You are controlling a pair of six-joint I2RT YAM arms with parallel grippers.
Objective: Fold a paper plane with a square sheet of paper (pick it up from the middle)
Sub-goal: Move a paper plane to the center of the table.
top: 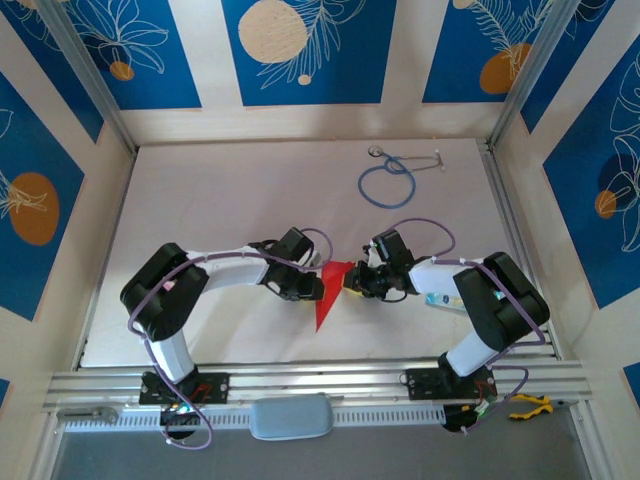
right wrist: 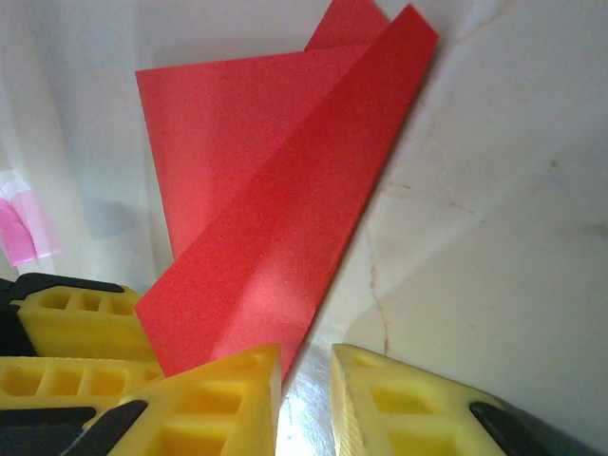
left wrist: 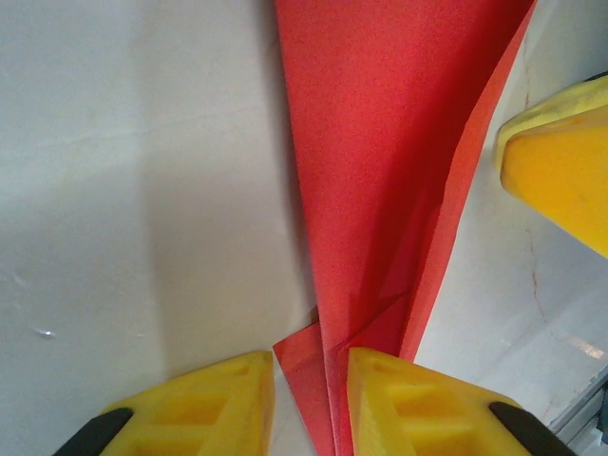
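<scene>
Slim folded bright red paper plane (top: 328,290), long axis far-to-near, tip nearward; my left gripper (left wrist: 312,404) is part open at it, my right gripper (right wrist: 304,404) narrow, hold unclear.

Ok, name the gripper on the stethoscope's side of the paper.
The right gripper: right of the folded red paper, like the blue stethoscope; the left gripper sits opposite.

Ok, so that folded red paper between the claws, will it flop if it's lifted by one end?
Likely only a little: the red paper is thin, but its long creases should stiffen it lengthwise. Its upper flap stands off the layer beneath, so folds may spring open. On the smooth table it would probably slide easily.
</scene>
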